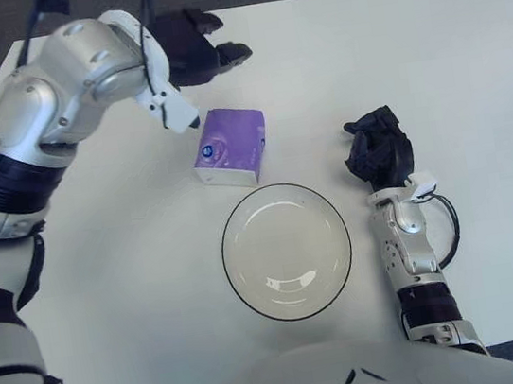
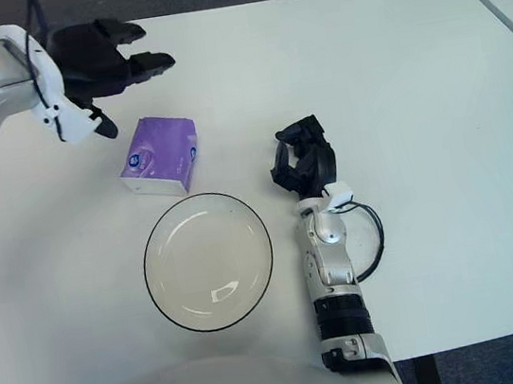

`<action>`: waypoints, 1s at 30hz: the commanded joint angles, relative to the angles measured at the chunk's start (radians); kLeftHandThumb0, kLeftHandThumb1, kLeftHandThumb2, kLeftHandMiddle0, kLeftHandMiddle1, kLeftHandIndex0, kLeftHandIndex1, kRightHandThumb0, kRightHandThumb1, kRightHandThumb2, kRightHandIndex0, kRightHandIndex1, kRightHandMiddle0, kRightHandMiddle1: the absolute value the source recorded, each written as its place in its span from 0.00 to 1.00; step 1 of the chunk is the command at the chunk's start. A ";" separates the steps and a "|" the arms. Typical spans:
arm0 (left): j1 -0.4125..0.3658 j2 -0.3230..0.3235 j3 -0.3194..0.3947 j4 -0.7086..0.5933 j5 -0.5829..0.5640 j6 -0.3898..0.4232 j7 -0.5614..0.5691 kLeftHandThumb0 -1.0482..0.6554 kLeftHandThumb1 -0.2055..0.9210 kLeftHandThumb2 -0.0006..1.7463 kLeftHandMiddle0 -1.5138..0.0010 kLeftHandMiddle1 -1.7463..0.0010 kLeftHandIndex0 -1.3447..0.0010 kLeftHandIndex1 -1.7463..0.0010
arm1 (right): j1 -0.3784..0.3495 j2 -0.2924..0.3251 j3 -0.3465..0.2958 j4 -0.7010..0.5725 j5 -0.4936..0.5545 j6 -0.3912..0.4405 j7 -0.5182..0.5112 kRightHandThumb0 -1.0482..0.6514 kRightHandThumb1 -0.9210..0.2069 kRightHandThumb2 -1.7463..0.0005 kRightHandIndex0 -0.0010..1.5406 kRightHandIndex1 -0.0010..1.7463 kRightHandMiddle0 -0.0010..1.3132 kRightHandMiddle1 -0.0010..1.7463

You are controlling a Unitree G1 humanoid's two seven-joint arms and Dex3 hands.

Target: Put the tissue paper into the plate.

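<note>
The tissue pack (image 1: 229, 147) looks like slick purple plastic wrap, the plate (image 1: 286, 251) is glossy glass-like with a dark rim, the table (image 1: 450, 69) is matt white, and the arms have smooth silvery shells with matt black hands.

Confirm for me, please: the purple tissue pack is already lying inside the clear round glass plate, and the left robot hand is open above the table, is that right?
Not quite. The purple tissue pack lies on the white table, beside the clear round glass plate, as the left eye view shows. The left robot hand is indeed open.
</note>
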 commanded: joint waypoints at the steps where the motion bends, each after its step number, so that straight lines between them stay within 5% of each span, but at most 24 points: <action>1: -0.056 0.133 -0.025 0.278 0.279 -0.471 0.638 0.07 0.89 0.21 1.00 1.00 1.00 1.00 | 0.103 0.020 -0.024 0.119 0.024 0.122 -0.009 0.38 0.30 0.43 0.42 0.82 0.31 1.00; 7: -0.126 0.075 -0.096 0.285 0.423 -0.493 0.843 0.12 0.88 0.25 1.00 1.00 1.00 1.00 | 0.103 0.019 -0.024 0.120 0.021 0.119 -0.012 0.38 0.30 0.43 0.41 0.81 0.31 1.00; 10: -0.140 0.049 -0.112 0.317 0.449 -0.520 0.919 0.18 0.76 0.35 1.00 1.00 1.00 1.00 | 0.104 0.019 -0.024 0.120 0.021 0.118 -0.012 0.38 0.30 0.43 0.41 0.81 0.31 1.00; 12: -0.139 0.025 -0.117 0.358 0.445 -0.545 0.964 0.31 0.61 0.50 1.00 1.00 1.00 1.00 | 0.107 0.019 -0.024 0.119 0.020 0.116 -0.012 0.38 0.30 0.43 0.42 0.81 0.31 1.00; 16: -0.144 0.011 -0.132 0.422 0.470 -0.568 1.068 0.47 0.49 0.65 1.00 1.00 1.00 1.00 | 0.111 0.019 -0.025 0.118 0.019 0.114 -0.015 0.38 0.30 0.44 0.42 0.81 0.31 1.00; 22: -0.173 0.000 -0.182 0.478 0.549 -0.591 1.195 0.64 0.47 0.76 1.00 1.00 1.00 1.00 | 0.115 0.027 -0.033 0.110 0.022 0.127 -0.033 0.38 0.29 0.44 0.42 0.82 0.31 1.00; 30: -0.217 -0.017 -0.261 0.542 0.664 -0.614 1.358 0.67 0.51 0.78 1.00 1.00 1.00 1.00 | 0.120 0.035 -0.043 0.102 0.028 0.137 -0.043 0.38 0.29 0.44 0.42 0.83 0.30 1.00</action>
